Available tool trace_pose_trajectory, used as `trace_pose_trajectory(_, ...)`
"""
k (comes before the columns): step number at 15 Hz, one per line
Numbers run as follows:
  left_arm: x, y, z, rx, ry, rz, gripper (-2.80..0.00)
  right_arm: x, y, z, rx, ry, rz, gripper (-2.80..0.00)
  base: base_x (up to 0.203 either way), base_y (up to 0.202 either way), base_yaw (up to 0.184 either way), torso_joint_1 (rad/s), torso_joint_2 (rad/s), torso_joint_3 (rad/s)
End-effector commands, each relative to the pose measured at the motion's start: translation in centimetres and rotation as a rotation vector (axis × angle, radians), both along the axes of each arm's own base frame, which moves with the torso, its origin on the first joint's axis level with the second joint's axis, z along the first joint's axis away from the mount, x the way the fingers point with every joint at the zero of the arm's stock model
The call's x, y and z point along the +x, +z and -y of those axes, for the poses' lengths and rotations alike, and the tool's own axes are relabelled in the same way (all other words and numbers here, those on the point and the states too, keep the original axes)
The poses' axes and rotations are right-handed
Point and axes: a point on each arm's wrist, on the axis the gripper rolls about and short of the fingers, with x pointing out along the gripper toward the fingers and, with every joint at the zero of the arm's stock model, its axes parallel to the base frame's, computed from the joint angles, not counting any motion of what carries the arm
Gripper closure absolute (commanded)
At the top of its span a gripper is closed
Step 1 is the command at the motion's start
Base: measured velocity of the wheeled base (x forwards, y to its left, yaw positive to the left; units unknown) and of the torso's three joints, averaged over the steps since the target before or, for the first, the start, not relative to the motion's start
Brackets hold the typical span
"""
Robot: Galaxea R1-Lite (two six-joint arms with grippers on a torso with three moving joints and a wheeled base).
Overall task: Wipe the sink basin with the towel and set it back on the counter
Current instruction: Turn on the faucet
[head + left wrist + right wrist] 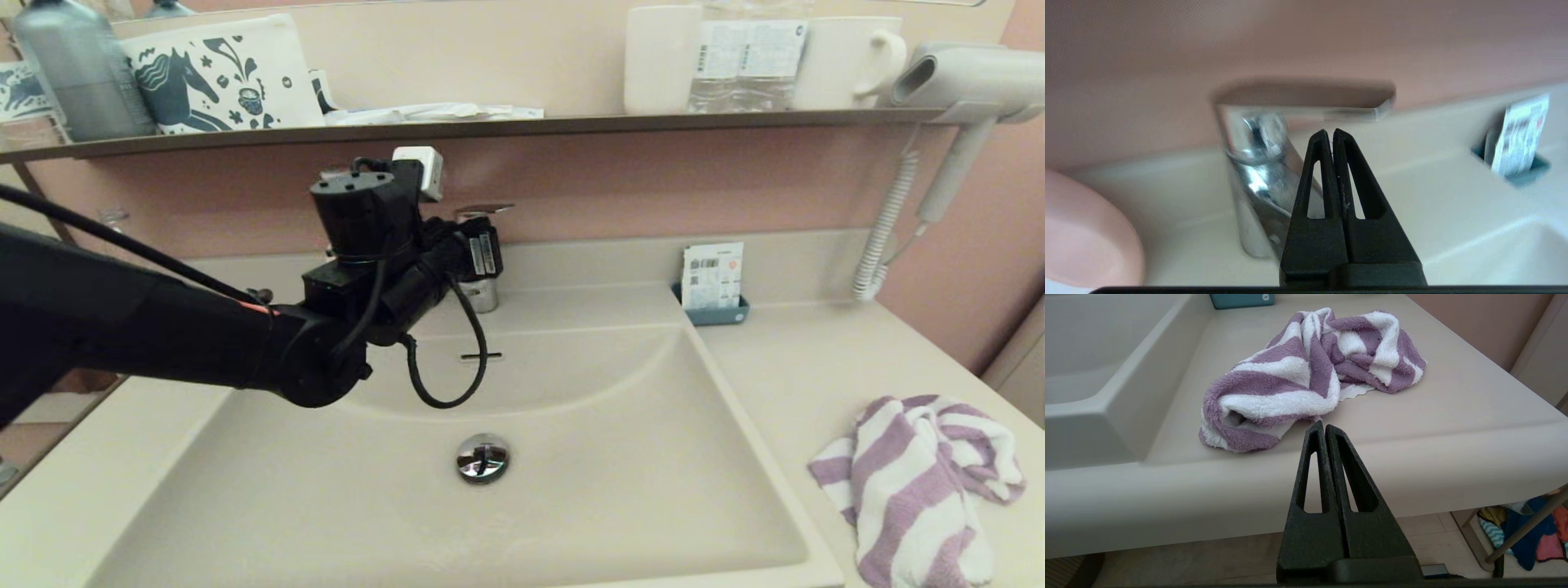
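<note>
The purple and white striped towel (914, 482) lies crumpled on the beige counter (800, 367), to the right of the sink basin (620, 490). The basin holds nothing but its chrome drain plug (482, 457) and overflow slot (481, 356). My left arm reaches across the basin's back left. The left gripper (1329, 131) is shut and empty, close in front of the chrome faucet (1257, 171), just below its lever (1306, 96). My right gripper (1323, 424) is shut and empty. It hangs off the counter's front edge (1453, 457), pointing at the towel (1306, 371). The head view does not show it.
A teal holder with a paper packet (713, 282) stands behind the basin's right corner. The dark shelf (490, 126) above carries a bottle, pouch, cups and a wall hair dryer (963, 82) with coiled cord. A pink rounded object (1081, 237) sits beside the faucet.
</note>
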Motion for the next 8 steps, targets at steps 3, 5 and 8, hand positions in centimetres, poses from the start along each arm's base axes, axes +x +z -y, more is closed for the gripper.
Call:
trace_pose_trajectory(3, 0.8, -0.1, 0.5, -0.006, 0.001, 0.012, 0.00, 0.0, 0.0, 0.0, 0.000, 0.000, 0.000, 0.00, 0.000, 0.000, 0.000, 0.000, 0.00, 0.000)
trace_pose_trajectory(5, 1.5, 1.0, 0.8, -0.023, -0.003, 0.050, 0.00, 0.0, 0.0, 0.0, 0.000, 0.000, 0.000, 0.00, 0.000, 0.000, 0.000, 0.000, 0.00, 0.000)
trace_pose_trajectory(8, 2.0, 1.6, 0.6, -0.033, 0.007, 0.072, 0.00, 0.0, 0.0, 0.0, 0.000, 0.000, 0.000, 0.00, 0.000, 0.000, 0.000, 0.000, 0.00, 0.000)
